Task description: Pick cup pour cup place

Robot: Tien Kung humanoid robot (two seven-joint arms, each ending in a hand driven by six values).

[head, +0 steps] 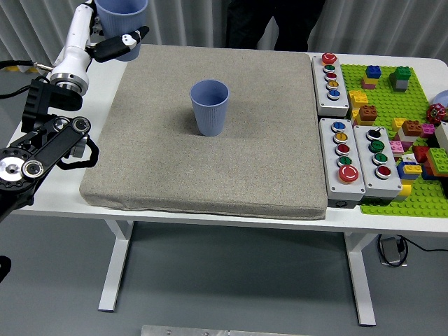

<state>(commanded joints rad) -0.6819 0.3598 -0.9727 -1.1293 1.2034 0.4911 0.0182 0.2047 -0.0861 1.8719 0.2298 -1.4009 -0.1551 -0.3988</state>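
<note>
Fingers of my left hand wrap a blue cup at the picture's top left, above the table's far left corner; its top is cut off, so I cannot tell its tilt. Second blue cup stands upright, mouth up, on the grey mat covering the white table. Grey curtains hang behind. Button boxes lie right.

Matt ribbed plastic cup w/ rough grey cloth mat, glossy buttons.
</note>
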